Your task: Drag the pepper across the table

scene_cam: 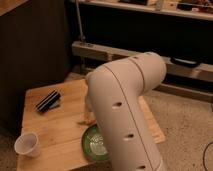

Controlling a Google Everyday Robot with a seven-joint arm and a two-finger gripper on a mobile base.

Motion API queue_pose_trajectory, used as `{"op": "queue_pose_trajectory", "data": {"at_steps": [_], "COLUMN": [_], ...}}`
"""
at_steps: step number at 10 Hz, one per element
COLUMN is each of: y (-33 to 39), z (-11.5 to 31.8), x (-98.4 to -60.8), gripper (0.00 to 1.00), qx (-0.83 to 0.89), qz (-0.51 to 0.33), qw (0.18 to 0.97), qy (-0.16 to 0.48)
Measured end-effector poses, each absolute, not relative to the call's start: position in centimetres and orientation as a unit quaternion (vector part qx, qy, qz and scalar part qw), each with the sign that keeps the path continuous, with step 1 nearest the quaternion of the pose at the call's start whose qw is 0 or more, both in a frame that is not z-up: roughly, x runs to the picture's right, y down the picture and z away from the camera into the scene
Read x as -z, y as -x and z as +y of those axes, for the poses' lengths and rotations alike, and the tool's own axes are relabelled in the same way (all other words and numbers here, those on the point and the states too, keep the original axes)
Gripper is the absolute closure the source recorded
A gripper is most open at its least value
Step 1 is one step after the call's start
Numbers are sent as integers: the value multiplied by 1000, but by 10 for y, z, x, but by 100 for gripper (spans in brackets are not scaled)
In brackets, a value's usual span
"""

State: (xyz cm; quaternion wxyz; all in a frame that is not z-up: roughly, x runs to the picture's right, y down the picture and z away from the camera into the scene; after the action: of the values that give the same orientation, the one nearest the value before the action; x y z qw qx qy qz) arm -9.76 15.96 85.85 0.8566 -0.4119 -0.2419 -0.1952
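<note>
Desk: you see a low light-wood plank top filling the lower left of the frame.
Arm: the large white housing crosses the centre and hides much of the desk's right half.
Gripper: it sits just left of centre, low over the desk at the arm's left edge; only a pale sliver shows, and its fingers are closed.
Pepper: a small orange-tan tip shows just below the gripper; whether the gripper pinches it or merely presses on it, you cannot tell.
Green plate: lower centre, just beside the pepper and partly behind the arm.
White cup: lower left corner of the desk, well apart from the pepper.
Dark striped object: upper left of the desk.
Risk, slip: the slim pepper may slide out if contact is shallow.
Risk, collision: a drag toward the lower frame would likely push the pepper against the plate rim.
Risk, view: the arm blocks your check of contact.
</note>
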Motion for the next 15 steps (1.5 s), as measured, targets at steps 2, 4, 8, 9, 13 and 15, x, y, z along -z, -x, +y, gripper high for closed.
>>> {"op": "queue_pose_trajectory", "data": {"at_steps": [2, 4, 8, 9, 13, 15], "y": [80, 81, 62, 57, 54, 36], "z": [157, 156, 154, 154, 153, 152], "x": [-864, -862, -866, -867, -865, -869], "gripper": [89, 89, 89, 89, 89, 89], "qx": [181, 183, 169, 165, 165, 151], "qz": [-233, -232, -223, -220, -219, -209], "qw": [863, 862, 867, 869, 869, 873], "qy": [411, 412, 412, 412, 413, 414]}}
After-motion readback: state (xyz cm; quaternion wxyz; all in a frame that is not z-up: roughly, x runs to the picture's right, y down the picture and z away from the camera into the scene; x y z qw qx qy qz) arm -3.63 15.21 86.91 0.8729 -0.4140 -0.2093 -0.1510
